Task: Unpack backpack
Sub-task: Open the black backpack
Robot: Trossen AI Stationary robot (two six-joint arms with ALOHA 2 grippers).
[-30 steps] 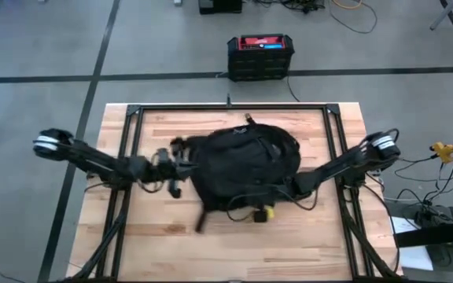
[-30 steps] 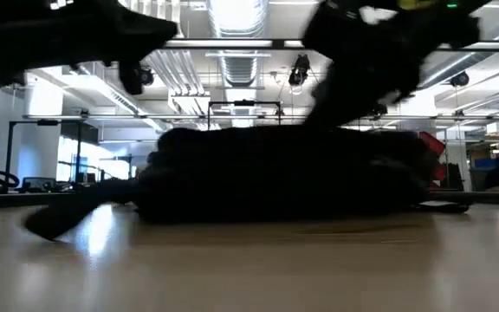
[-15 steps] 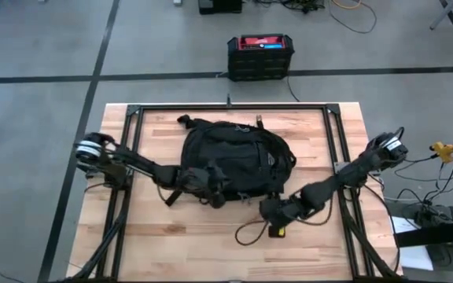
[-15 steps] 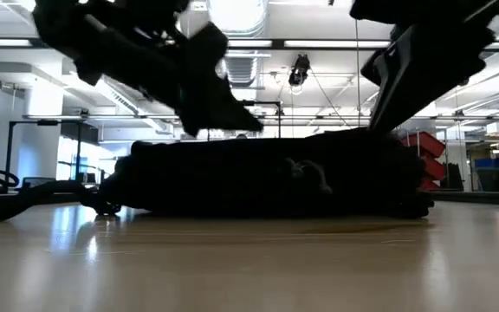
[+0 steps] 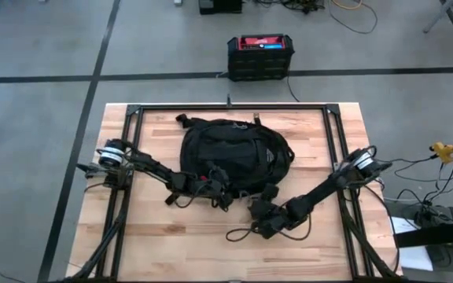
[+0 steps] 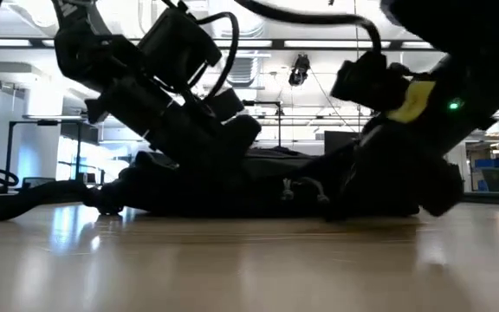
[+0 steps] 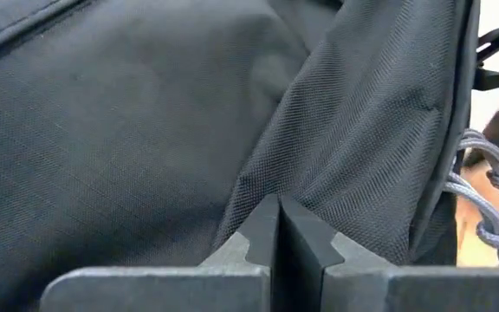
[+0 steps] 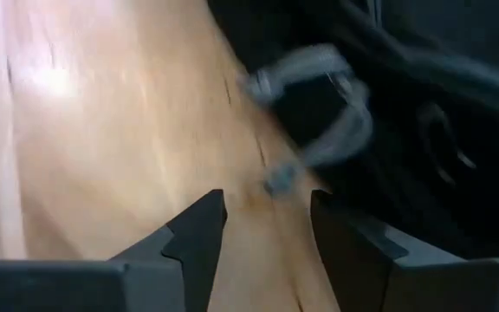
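Note:
The black backpack [image 5: 234, 149] lies flat on the wooden table, its rounded end toward the far edge. My left gripper [image 5: 215, 191] is at its near edge, left of the middle, and is shut on the black fabric [image 7: 145, 130]. My right gripper [image 5: 254, 214] hangs low over the table just in front of the backpack's near right side. It is open, with bare wood between its fingers [image 8: 262, 217]. A grey cord loop [image 8: 319, 113] on the backpack lies just ahead of them. A dark cable loop [image 5: 238, 233] of my right gripper hangs over the table toward the near edge. My left gripper pinches a raised fold of the backpack's woven fabric [image 7: 271, 186] between its two fingertips, at the bag's near edge. The fingers slant down from the table's left. The fabric tents up from the fingertips, and the backpack rests on the table.
A black-and-red box [image 5: 260, 55] stands on the floor beyond the far edge. A black frame rail [image 5: 226, 106] runs round the table top. Bare wood lies along the near edge and to the left of the backpack.
The backpack has sunk flatter and slid a little toward the far-left. My left gripper has gone right, along the bag's near edge. My right gripper has left the bag's right side, moving toward the near edge and left, and has come down low over the wood.

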